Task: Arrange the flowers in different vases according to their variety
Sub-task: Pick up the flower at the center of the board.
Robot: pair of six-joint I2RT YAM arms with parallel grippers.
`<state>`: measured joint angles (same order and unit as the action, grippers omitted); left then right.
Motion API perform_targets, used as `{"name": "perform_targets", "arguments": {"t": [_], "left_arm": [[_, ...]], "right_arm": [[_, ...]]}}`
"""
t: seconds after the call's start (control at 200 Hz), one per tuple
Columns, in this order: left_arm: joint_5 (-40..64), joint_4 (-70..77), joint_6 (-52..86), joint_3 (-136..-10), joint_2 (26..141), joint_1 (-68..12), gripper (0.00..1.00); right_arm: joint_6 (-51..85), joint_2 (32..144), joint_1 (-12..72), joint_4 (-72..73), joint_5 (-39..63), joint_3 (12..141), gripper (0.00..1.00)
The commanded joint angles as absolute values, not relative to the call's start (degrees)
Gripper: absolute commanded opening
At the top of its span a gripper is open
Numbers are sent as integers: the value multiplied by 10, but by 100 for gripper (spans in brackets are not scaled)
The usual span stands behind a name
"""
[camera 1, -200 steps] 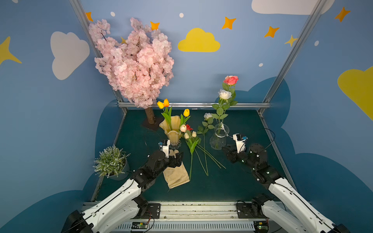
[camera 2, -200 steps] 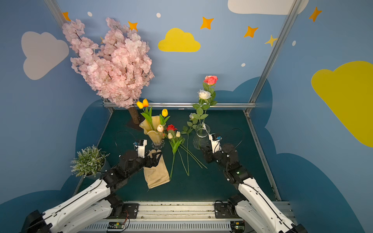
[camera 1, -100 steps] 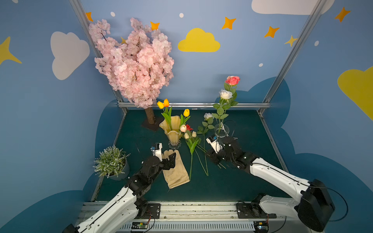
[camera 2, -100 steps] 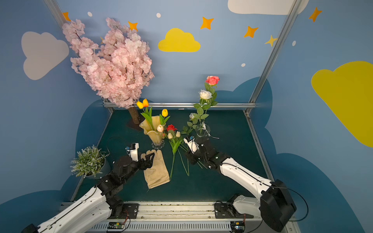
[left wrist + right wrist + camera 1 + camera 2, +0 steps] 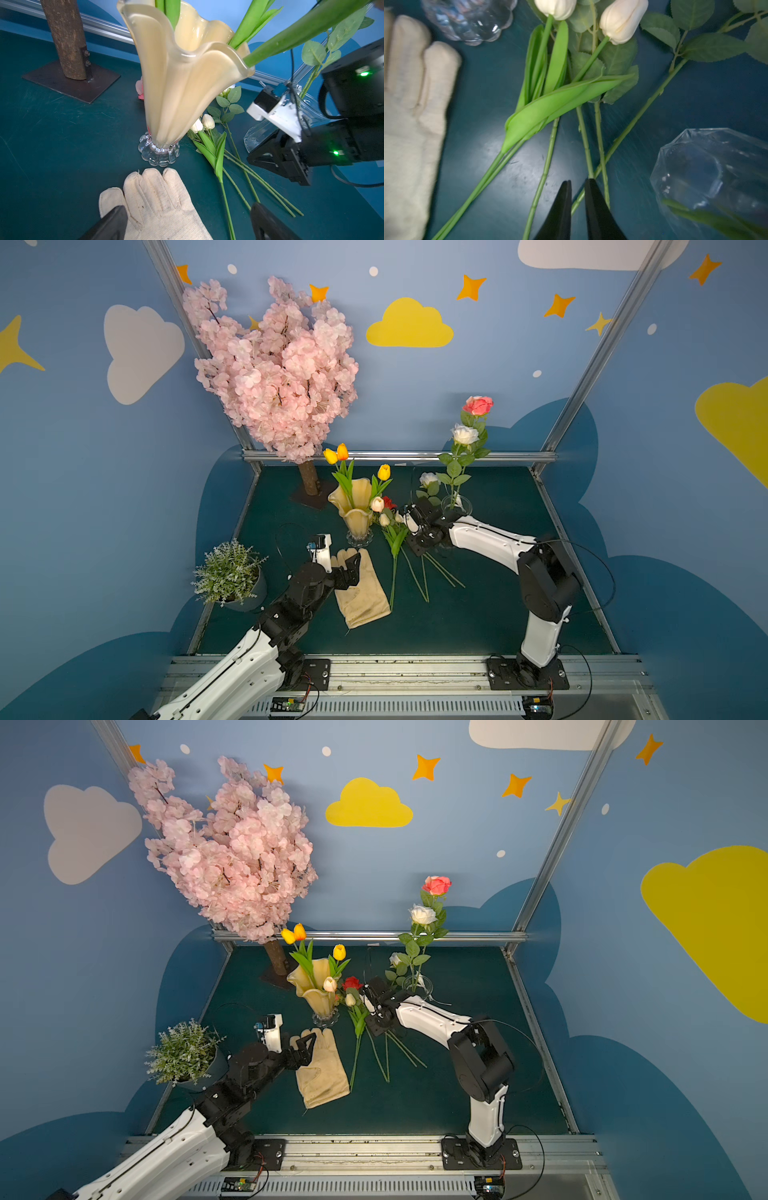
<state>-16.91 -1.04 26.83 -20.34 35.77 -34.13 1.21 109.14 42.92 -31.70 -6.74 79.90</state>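
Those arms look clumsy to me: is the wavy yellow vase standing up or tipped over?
Upright. The yellow vase rests on its clear glass foot, rim upward, with tulips standing in it.

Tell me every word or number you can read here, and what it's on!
None can be read.
The walls show only painted clouds and stars.
The glove, amber vase and clear vase show no labels.
A tiny white scrap by the back rail is too small to read.

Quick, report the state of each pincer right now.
Left pincer: open wide, holding nothing.
Right pincer: almost shut around a rose stem; whether it grips yet cannot be told.
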Motion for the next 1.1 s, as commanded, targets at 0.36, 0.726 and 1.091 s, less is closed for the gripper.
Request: {"name": "perform_targets", "arguments": {"t": [0.36, 0.726, 1.091], "left_arm": [[-165, -11, 258, -206, 353, -339, 95], [-165, -6, 258, -206, 359, -338, 95], [-162, -4, 257, -206, 363, -339, 95]], "right_arm": [[3, 1200, 406, -394, -90, 908, 24], [3, 1224, 396, -394, -49, 915, 27], [12, 1199, 394, -385, -14, 909, 28]]}}
